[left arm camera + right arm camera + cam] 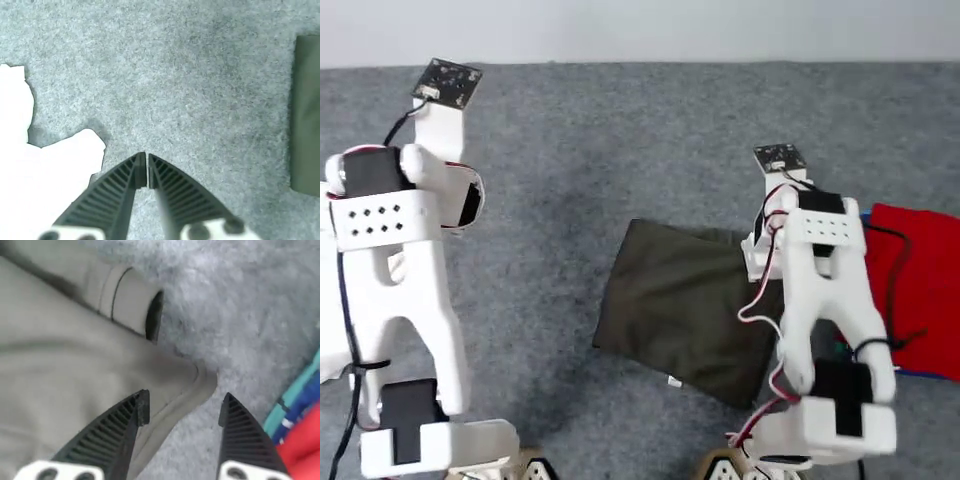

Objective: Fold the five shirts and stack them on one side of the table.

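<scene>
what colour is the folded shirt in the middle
The shirt is dark olive green, clearest in the high view.

A folded shirt (680, 305) is laid near the middle of the table (620, 130). A stack of shirts (920, 285) is placed at the right edge. The right gripper (185, 399) is held over the folded shirt's side nearest the stack, and the left gripper (147, 157) toward the left edge.

The high view looks straight down on the table (570, 150) and both arms. Wrist views face down past the left gripper (147, 159) and right gripper (185, 396), close; all share the olive shirt (680, 310).
</scene>
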Robot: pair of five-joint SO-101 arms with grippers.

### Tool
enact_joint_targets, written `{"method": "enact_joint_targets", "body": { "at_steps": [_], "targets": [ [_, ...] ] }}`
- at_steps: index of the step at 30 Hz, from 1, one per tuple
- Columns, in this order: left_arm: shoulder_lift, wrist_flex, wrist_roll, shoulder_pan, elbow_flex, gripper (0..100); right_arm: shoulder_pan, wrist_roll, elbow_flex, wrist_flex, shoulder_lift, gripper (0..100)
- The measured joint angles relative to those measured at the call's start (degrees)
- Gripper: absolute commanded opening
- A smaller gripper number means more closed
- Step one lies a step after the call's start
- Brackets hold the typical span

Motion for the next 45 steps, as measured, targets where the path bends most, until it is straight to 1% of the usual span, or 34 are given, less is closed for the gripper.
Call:
{"method": "enact_joint_targets", "body": {
  "at_steps": [4, 9, 11, 26, 31, 34, 39, 45],
  "targets": [
    [0.00, 0.00, 0.00, -0.09, 0.00, 1, -0.18, -0.18, -1.41, -2.55, 6.07, 21.4],
    [0.00, 0.00, 0.00, -0.09, 0.00, 1, -0.35, -0.18, -3.69, -2.90, 9.76, 0.6],
    [0.00, 0.00, 0.00, -0.09, 0.00, 1, -0.35, -0.18, -4.66, -2.90, 9.76, 1.9],
    [0.00, 0.00, 0.00, -0.09, 0.00, 1, -0.35, 0.97, -5.27, -1.76, 9.23, 1.0],
    [0.00, 0.00, 0.00, -0.09, 0.00, 1, -2.46, 3.52, -5.45, 0.26, 2.11, 1.0],
    [0.00, 0.00, 0.00, -0.09, 0.26, 1, -4.04, 3.87, -8.18, 0.26, -0.35, 1.0],
    [0.00, 0.00, 0.00, -0.09, 4.04, 1, -6.77, 4.31, -13.01, -0.09, -0.79, 1.0],
    [-0.09, 0.09, 0.00, -3.16, 4.31, 1, -7.21, 6.07, -20.66, -0.09, 3.52, 1.0]
  ]
}}
